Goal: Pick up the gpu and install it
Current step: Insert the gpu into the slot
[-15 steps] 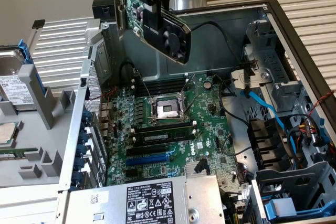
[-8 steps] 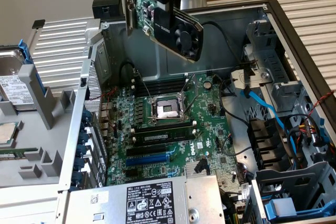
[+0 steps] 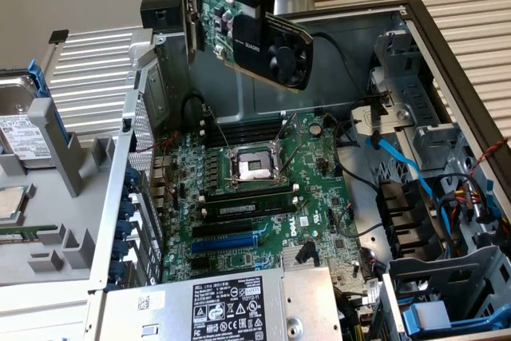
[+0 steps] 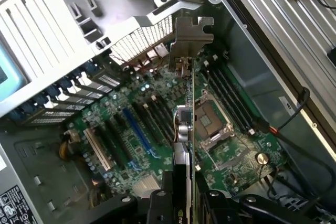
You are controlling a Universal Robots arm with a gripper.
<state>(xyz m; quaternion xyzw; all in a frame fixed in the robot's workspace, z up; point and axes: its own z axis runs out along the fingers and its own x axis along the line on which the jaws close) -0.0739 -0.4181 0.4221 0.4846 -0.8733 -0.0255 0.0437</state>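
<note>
Above open computer case (image 3: 335, 61) and motherboard (image 3: 319, 157): held gpu (image 3: 279, 57) aloft, tilted, clamped between part-closed gripper (image 3: 257, 7) fingers.

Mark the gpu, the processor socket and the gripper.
gpu (image 3: 275, 53), exterior view, on the black cooler shroud.
processor socket (image 3: 254, 168), exterior view, on its open middle.
gripper (image 3: 257, 5), exterior view, between the fingertips clamped on the gpu's upper edge.

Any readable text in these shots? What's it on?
"DELL": white print on the motherboard, rotated.
Power supply label: several lines and symbols, too small to read.
Pale logo on the gpu: too blurred to read.
Hard drive label: too small to read.
</note>
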